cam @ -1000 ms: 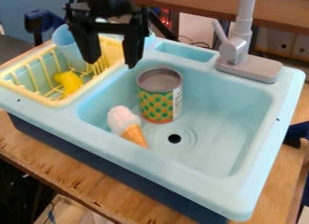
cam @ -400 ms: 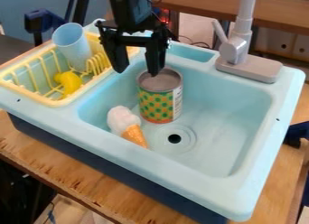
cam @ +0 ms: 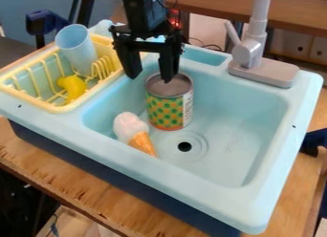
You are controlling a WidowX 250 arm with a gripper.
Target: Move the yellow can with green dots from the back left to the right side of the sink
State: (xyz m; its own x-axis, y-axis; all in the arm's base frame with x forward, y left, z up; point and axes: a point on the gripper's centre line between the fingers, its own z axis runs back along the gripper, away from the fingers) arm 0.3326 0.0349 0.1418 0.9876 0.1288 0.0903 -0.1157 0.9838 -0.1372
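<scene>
The sink (cam: pixel 256 202) is pale aqua above a navy base (cam: pixel 115 176). Green dots pattern the can's (cam: pixel 167 104) yellow-orange label, with a white panel and a grey top. The ice cream (cam: pixel 135 134) has a pinkish-white scoop and an orange-tan cone. The rack (cam: pixel 28 99) is yellow, the cup (cam: pixel 75 45) light blue, the tap (cam: pixel 249 52) pale grey, the tool (cam: pixel 150 79) black, the worktop (cam: pixel 89 183) wood-brown, darkly flecked along its near edge.

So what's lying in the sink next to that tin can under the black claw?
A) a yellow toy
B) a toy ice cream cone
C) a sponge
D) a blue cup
B: a toy ice cream cone, pale scoop and orange cone, lies in the basin beside the standing can; the blue cup and yellow toy are in the rack.
</scene>
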